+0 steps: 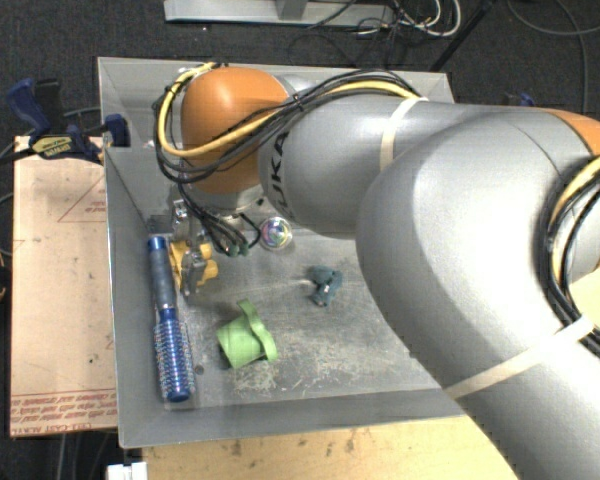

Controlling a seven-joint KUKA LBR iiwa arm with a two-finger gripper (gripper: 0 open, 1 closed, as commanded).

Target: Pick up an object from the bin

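My gripper [186, 256] is low in the left part of the bin, beneath the arm's orange cover. A small yellow thing [201, 265] sits right against its tip, but whether it is gripped I cannot tell. Just to the left lies a blue hairbrush [169, 330], handle toward the back and bristle head toward the front. A light green plastic piece [245, 340] rests on the bin floor in front of the gripper. A small shiny ball [275, 233] lies to the gripper's right.
A small grey-blue figure [326, 286] lies near the bin's middle. The thick grey arm crosses in from the right and hides the bin's right and back parts. Bare floor shows along the front, between the green piece and the front wall.
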